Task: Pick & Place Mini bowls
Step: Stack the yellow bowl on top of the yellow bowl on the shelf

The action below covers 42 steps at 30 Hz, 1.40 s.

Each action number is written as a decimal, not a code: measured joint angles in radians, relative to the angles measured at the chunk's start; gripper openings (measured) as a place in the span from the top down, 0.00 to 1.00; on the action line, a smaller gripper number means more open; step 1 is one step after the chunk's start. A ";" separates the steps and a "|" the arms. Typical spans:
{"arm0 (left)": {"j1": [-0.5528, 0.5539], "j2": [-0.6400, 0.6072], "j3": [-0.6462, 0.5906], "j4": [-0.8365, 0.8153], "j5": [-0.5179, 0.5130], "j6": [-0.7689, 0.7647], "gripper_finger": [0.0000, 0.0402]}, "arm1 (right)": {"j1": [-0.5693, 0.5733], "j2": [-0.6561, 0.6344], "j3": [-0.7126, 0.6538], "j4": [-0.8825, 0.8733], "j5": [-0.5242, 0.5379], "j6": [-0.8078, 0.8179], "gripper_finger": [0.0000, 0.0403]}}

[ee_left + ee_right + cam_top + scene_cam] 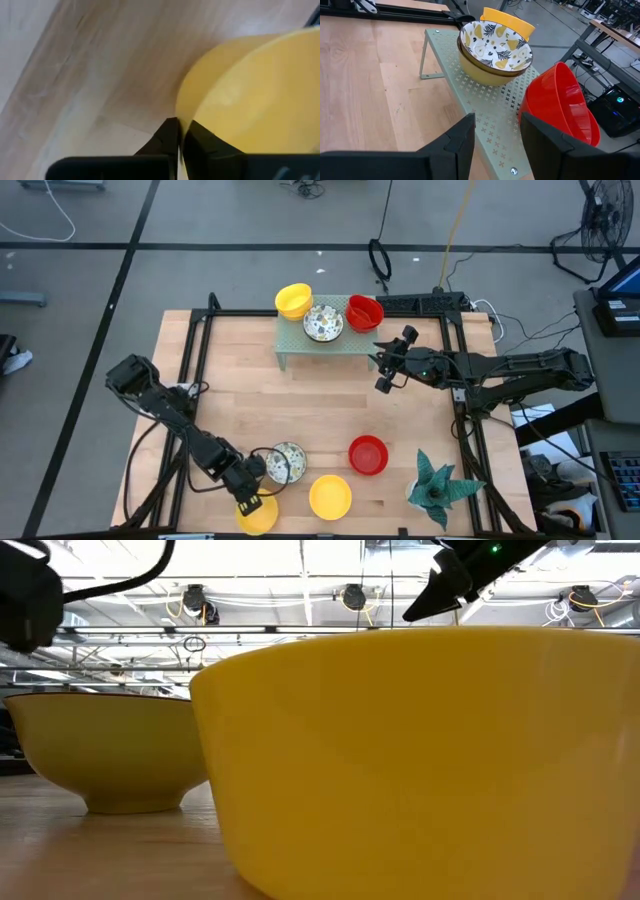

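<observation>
The left gripper (250,492) is positioned at the 7 o'clock edge of the table (240,400), with its fingers (170,142) closed on the rim of a yellow bowl (257,514). In the left wrist view the rim is seen pinched between the two fingers, one inside the wall and one outside; a rim grip is judged to be used because the bowl is too wide to be spanned. In that view the bowl appears tilted on the wood, so it is judged to be either just lifted or just being set down.

A patterned bowl (287,463) lies just beside the left gripper at its 1 o'clock. A second yellow bowl (330,496) rests at 6 o'clock on the table, and a red bowl (368,455) lies at its 1 o'clock.

The rack (300,346) stands at 12 o'clock. On it a patterned bowl (495,42) is nested in a plain one, a yellow bowl (293,301) overhangs its 10 o'clock corner, and a tilted red bowl (560,105) sits at its 2 o'clock end.

The right gripper (497,135) is held above the rack's 4 o'clock corner with fingers apart and nothing between them, aimed at the red bowl's rim. It is judged to be waiting or lining up a grasp.

A plant (438,488) stands at 5 o'clock, clear of both arms.
</observation>
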 joint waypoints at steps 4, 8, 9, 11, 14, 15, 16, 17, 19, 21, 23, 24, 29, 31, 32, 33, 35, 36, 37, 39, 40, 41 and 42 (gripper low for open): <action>0.039 -0.003 0.000 -0.011 0.062 0.048 0.98 | 0.000 0.000 0.000 0.000 0.000 0.000 0.64; 0.095 -0.034 0.000 -0.065 0.125 0.078 0.98 | 0.001 0.000 0.000 -0.001 0.000 0.000 0.64; 0.107 -0.049 0.000 -0.080 0.125 0.093 0.97 | 0.001 0.000 0.000 -0.002 0.000 0.000 0.64; 0.127 -0.089 -0.001 -0.089 0.124 0.139 0.98 | 0.001 0.000 0.000 -0.004 0.000 -0.002 0.64; 0.154 -0.172 0.000 -0.100 0.114 0.188 0.99 | 0.001 0.000 0.000 -0.004 0.000 -0.015 0.64; 0.165 -0.203 0.000 -0.110 0.099 0.198 0.98 | 0.001 0.000 0.000 -0.004 0.000 -0.024 0.64; 0.179 -0.236 0.000 -0.115 0.074 0.210 0.98 | 0.001 0.000 0.000 -0.004 0.000 -0.028 0.64; 0.193 -0.270 0.000 -0.132 0.041 0.224 0.97 | 0.001 0.000 0.000 -0.004 0.000 -0.032 0.64; 0.229 -0.342 0.000 -0.179 -0.035 0.253 0.97 | 0.001 0.000 0.000 -0.001 0.000 -0.034 0.64; 0.275 -0.411 0.000 -0.209 -0.117 0.289 0.97 | 0.001 0.000 0.000 0.000 0.000 -0.038 0.64; 0.334 -0.483 0.000 -0.255 -0.203 0.340 0.99 | 0.001 0.000 0.000 0.000 0.001 -0.051 0.64; 0.369 -0.514 0.000 -0.263 -0.247 0.371 0.99 | 0.001 0.000 0.000 0.000 0.001 -0.055 0.64; 0.551 -0.651 0.000 -0.254 -0.476 0.597 0.95 | 0.001 0.000 0.000 0.000 0.001 -0.057 0.64; 0.635 -0.687 0.000 -0.222 -0.541 0.728 0.95 | 0.001 0.000 0.000 0.000 0.001 -0.061 0.64; 0.679 -0.700 0.000 -0.190 -0.561 0.799 0.95 | 0.001 0.000 0.000 0.000 0.001 -0.062 0.64; 0.723 -0.709 0.000 -0.149 -0.571 0.871 0.96 | 0.001 0.000 0.000 0.001 0.001 -0.065 0.64; 0.819 -0.715 0.000 -0.055 -0.573 1.016 0.98 | 0.001 0.000 0.000 0.001 0.001 -0.079 0.64; 0.866 -0.714 0.000 0.004 -0.566 1.078 0.98 | 0.000 0.000 0.000 0.001 0.001 -0.082 0.64; 0.915 -0.710 0.000 0.063 -0.557 1.135 0.99 | 0.000 0.000 0.000 0.002 0.001 -0.083 0.64; 1.012 -0.688 0.000 0.187 -0.530 1.223 0.98 | 0.000 0.000 0.000 0.008 0.001 -0.083 0.64; 1.058 -0.672 0.000 0.242 -0.517 1.256 0.97 | 0.000 0.000 0.000 0.009 0.001 -0.083 0.64; 1.102 -0.654 0.000 0.289 -0.510 1.279 0.95 | 0.000 0.000 0.000 0.008 0.001 -0.083 0.64; 1.145 -0.632 0.000 0.330 -0.502 1.296 0.95 | 0.000 0.000 0.000 0.008 0.001 -0.082 0.64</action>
